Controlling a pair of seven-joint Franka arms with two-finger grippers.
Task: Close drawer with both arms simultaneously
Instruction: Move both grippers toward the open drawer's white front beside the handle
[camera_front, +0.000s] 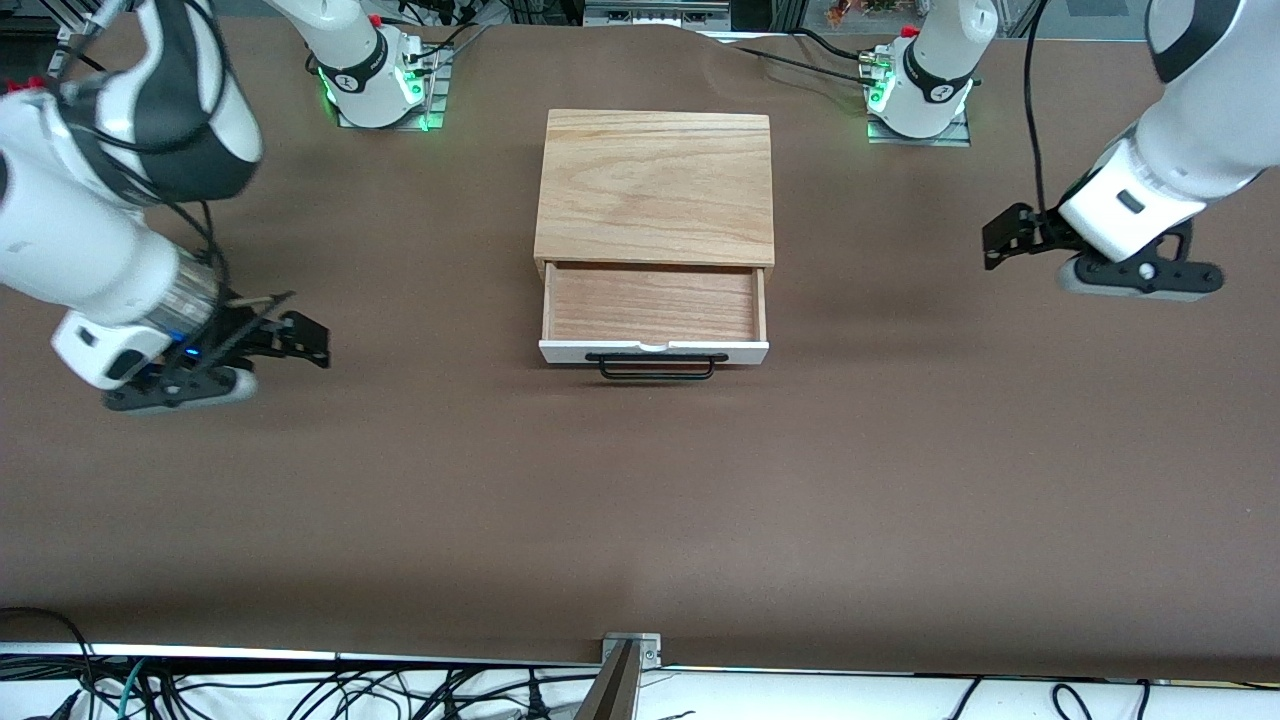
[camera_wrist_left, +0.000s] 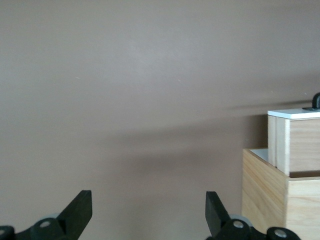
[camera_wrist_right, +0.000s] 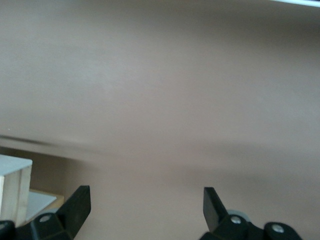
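The drawer (camera_front: 652, 302) is pulled out of the light oak-grain box (camera_front: 655, 185) at the table's middle; its white front panel (camera_front: 560, 351) and black wire handle (camera_front: 657, 368) face the front camera. The tray is empty. My left gripper (camera_front: 1000, 240) is open and empty, above the table toward the left arm's end, well apart from the box. It sees the box (camera_wrist_left: 272, 200) and the drawer's side (camera_wrist_left: 295, 142). My right gripper (camera_front: 305, 340) is open and empty, high above the table toward the right arm's end. It sees a corner of the drawer (camera_wrist_right: 14, 187).
Brown cloth (camera_front: 640, 520) covers the table. The arm bases (camera_front: 375, 70) (camera_front: 925, 80) stand along the table's edge farthest from the front camera. Cables (camera_front: 300, 690) lie under the edge nearest that camera.
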